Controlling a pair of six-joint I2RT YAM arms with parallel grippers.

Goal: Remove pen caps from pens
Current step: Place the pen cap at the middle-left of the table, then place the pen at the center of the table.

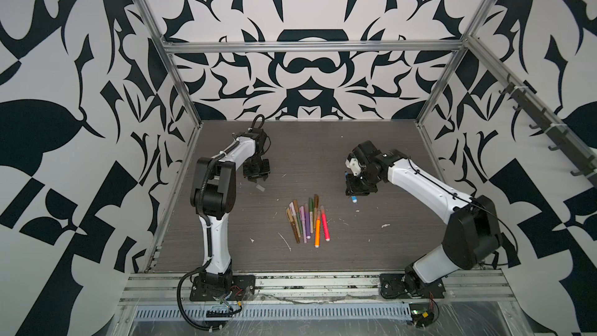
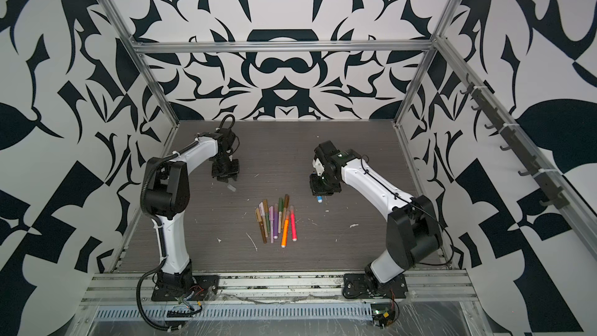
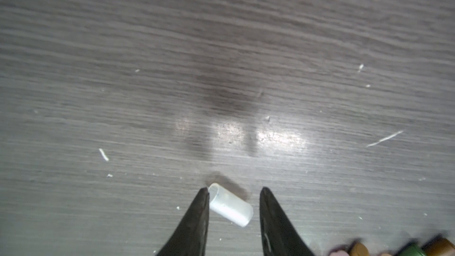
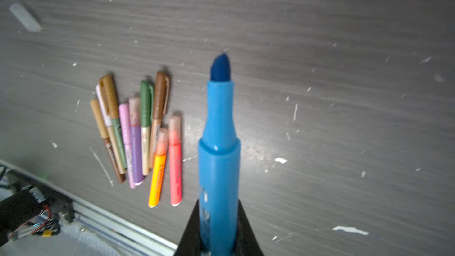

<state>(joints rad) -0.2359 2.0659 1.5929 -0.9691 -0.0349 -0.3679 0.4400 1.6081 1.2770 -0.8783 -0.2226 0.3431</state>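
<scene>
The surface has capped pens fanned at its middle; the right gripper clamps the uncapped blue pen beside them. The left gripper is partly open on nothing, the clear cap lying loose between its jaws. Likely the cap drop-off step; next: park the blue pen, fetch a capped one.

No text readable — printing on blue pen, on grouped pens too blurred.
</scene>
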